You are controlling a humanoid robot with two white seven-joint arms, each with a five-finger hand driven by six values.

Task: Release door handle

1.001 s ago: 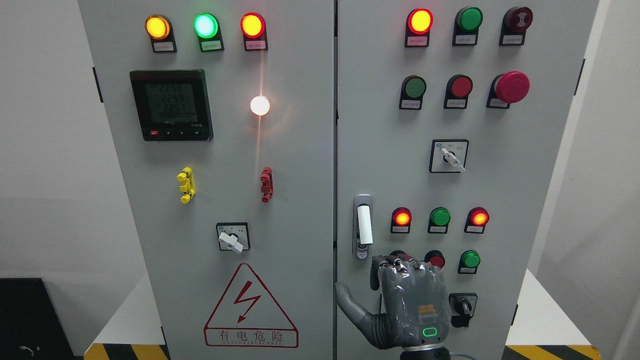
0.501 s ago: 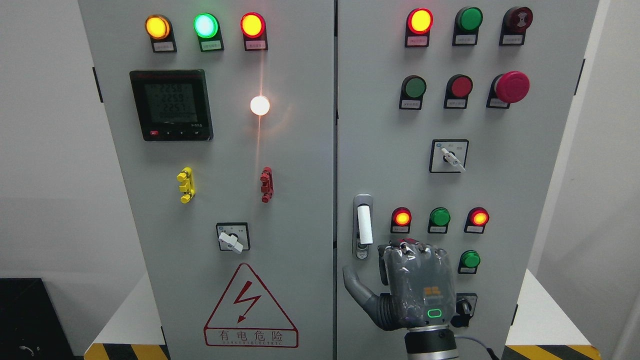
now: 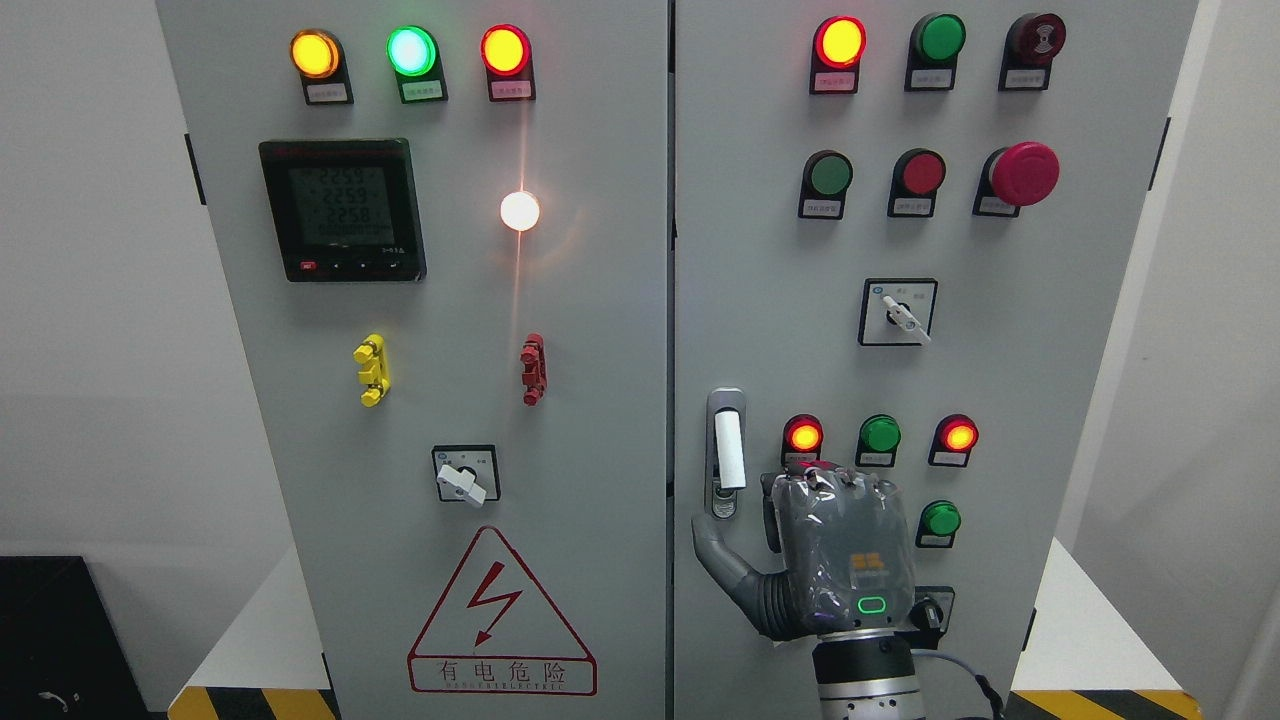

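Grey steel fills the scene: a two-door electrical control cabinet (image 3: 560, 330) studded with lit indicator lamps, a digital meter (image 3: 343, 210) on the left door and a red emergency stop button (image 3: 1024, 173) at upper right. On the right door, the robot's right hand (image 3: 815, 560) rises from the bottom edge, fingers loosely curled, thumb spread leftward, holding nothing. The white door handle (image 3: 729, 450) stands upright just above and left of the hand, apart from it.
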